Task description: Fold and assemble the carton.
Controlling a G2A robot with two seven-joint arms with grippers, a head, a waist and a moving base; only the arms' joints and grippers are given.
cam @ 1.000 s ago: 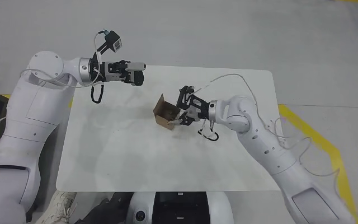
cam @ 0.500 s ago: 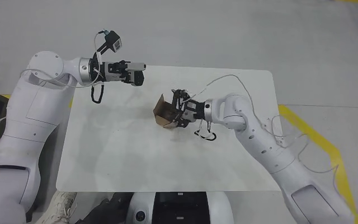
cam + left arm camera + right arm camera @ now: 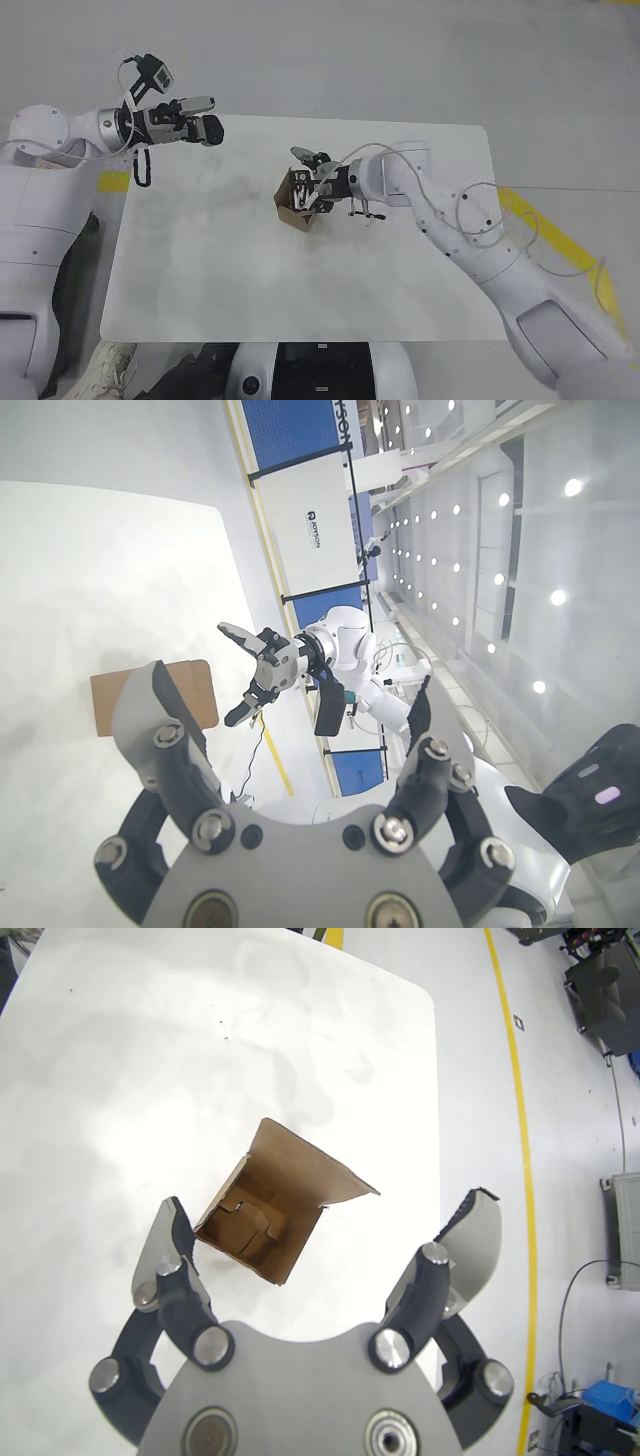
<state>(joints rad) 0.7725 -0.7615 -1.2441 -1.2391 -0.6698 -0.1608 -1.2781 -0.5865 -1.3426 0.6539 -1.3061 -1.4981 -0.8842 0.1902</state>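
The white table (image 3: 220, 260) spans the middle of the top view, and the brown carton (image 3: 293, 208) sits at its centre, in the same spot as a second ago.

The left arm has pulled back toward the upper left of the frame. Its left gripper (image 3: 203, 120) now hangs over the table's far left corner, well apart from the carton, with its fingers spread and nothing between them.

The right arm, coming in from the right of the frame, has swung its wrist round. A second ago the right gripper (image 3: 308, 180) was over the carton's right edge. Now it stands over the carton's open mouth with its fingers wide apart and holding nothing.

In the right wrist view the carton (image 3: 260, 1223) stands mouth-up with interlocked tabs across its floor, and one tall flap (image 3: 310, 1173) is upright.

The bottom looks locked and the right gripper has let go, so the top flaps are probably what is left to fold. With both grippers off it, the carton rests loose on the table.
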